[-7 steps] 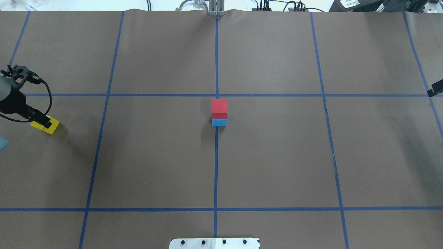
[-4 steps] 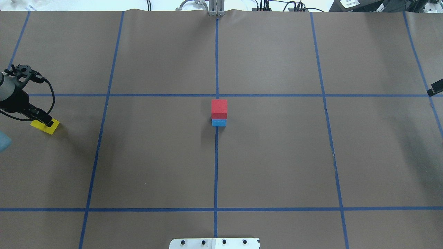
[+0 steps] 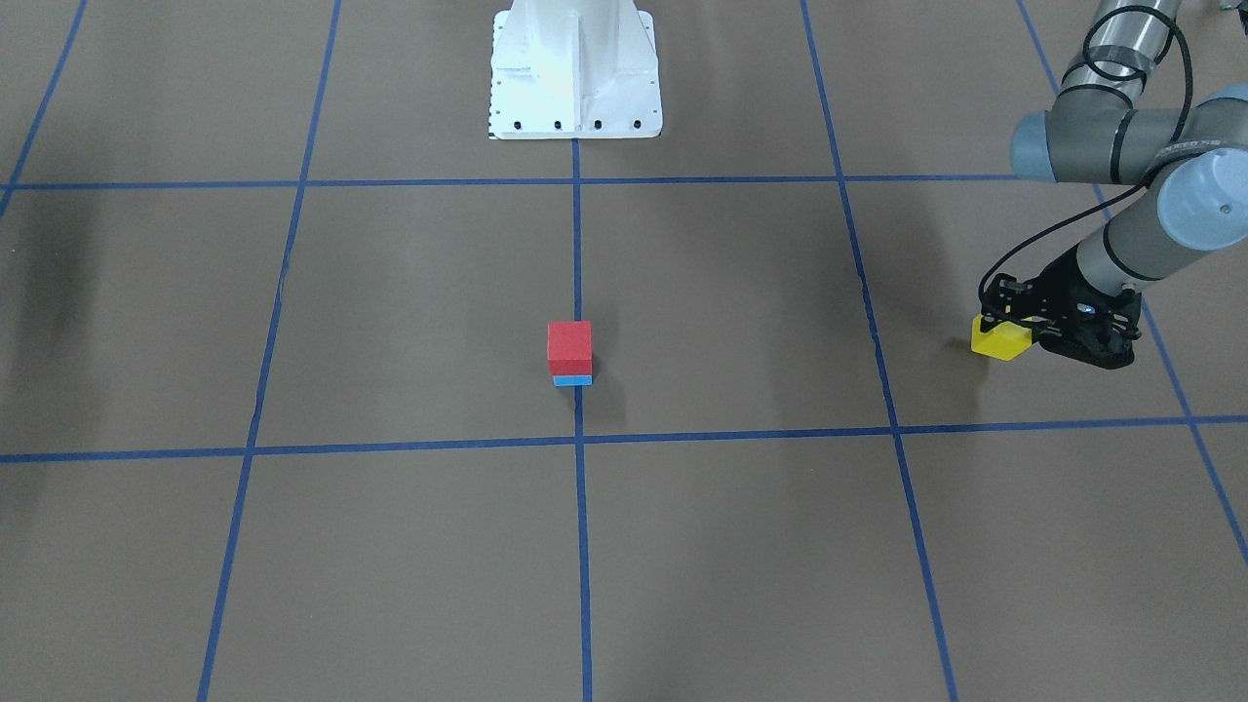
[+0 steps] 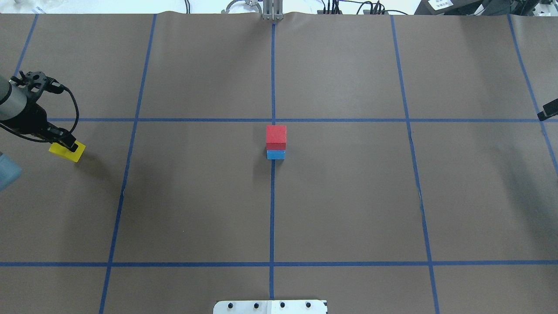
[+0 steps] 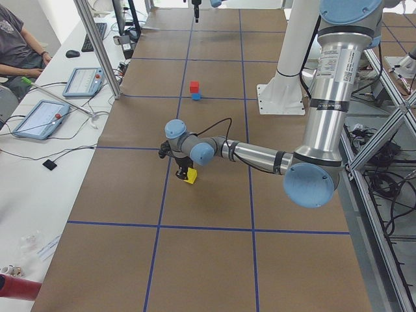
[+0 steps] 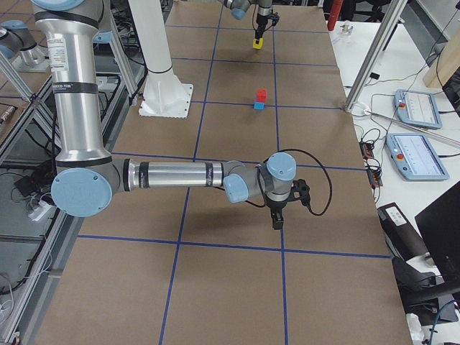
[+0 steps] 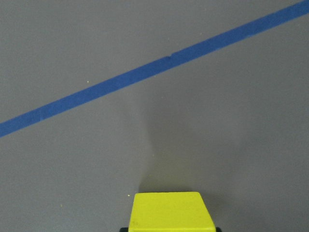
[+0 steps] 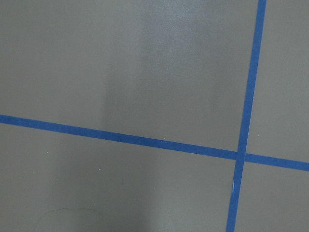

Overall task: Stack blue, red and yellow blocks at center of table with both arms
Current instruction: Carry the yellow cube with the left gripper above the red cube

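A red block (image 4: 276, 136) sits on a blue block (image 4: 275, 155) at the table's center, also shown in the front view as red (image 3: 569, 346) on blue (image 3: 572, 380). My left gripper (image 4: 69, 146) is shut on the yellow block (image 4: 65, 152) far out at the table's left, a little above the paper. The yellow block also shows in the front view (image 3: 999, 339) and in the left wrist view (image 7: 171, 210). My right gripper (image 4: 548, 110) barely shows at the right edge; I cannot tell whether it is open or shut. It hangs low over the table (image 6: 277, 219).
The table is covered in brown paper with a blue tape grid (image 4: 272, 192). The robot's white base (image 3: 575, 68) stands at the table's near middle edge. An operator (image 5: 16, 39) and tablets (image 5: 39, 117) are beside the table's far side.
My left gripper has moved to the right and slightly away from the robot, carrying the yellow block. The red and blue stack and the right arm have not moved.
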